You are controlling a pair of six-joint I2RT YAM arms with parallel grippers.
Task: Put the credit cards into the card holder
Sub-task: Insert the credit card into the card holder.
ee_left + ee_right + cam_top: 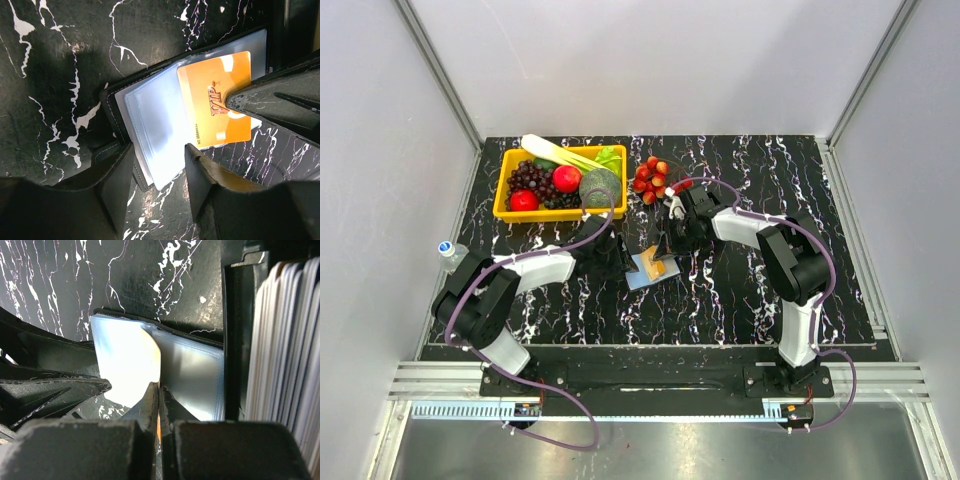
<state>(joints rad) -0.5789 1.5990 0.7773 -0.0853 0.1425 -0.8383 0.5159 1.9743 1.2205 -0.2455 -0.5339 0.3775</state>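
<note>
From above, we see the holder (642,274) lying open near the middle of the black marbled counter (740,300), its pale-blue inside facing up. An orange card (657,267) rests on its right part. The left hand (623,264) reaches in from the left and the right hand (669,247) from the upper right, and the two meet over the holder. A yellow basket (506,208) of fruit stands at the far left of the counter, well apart, and a bottle (450,253) lies at the counter's left edge.

From the left wrist, the holder's clear sleeves are spread and the card, printed "VIP", lies flat over the right-hand sleeves. The right hand's dark fingers (272,97) come in from the right, their tip on the card's right part. Our own left fingers stand about half apart, astride the holder's near edge. Whether they pinch it or only straddle it, we cannot tell.

From the right wrist, the right hand is closed tight on the card: a thin orange sliver shows between the two fingers, and the card's washed-out face rises over the sleeves. On the right stands the holder's own black cover (235,330) with a row of pale sleeves on edge.
</note>
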